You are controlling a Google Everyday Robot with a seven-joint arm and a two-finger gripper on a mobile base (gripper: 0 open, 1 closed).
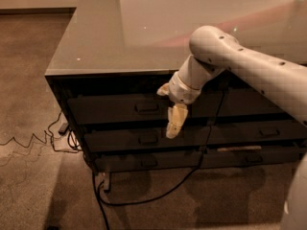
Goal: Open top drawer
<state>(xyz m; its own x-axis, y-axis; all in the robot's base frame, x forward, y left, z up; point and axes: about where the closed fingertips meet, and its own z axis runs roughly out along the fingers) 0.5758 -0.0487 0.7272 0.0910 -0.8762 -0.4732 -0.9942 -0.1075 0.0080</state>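
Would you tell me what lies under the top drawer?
Beneath the top drawer sit a second drawer and a third drawer; the gripper, hanging in front, covers part of the second.

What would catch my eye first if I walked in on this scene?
The big white arm reaching in from the right stands out most. Its pale yellowish gripper hangs in front of the dark, glossy-topped cabinet, just right of the handle of the top drawer, which looks shut. After that, you would notice the black cables trailing over the floor below.
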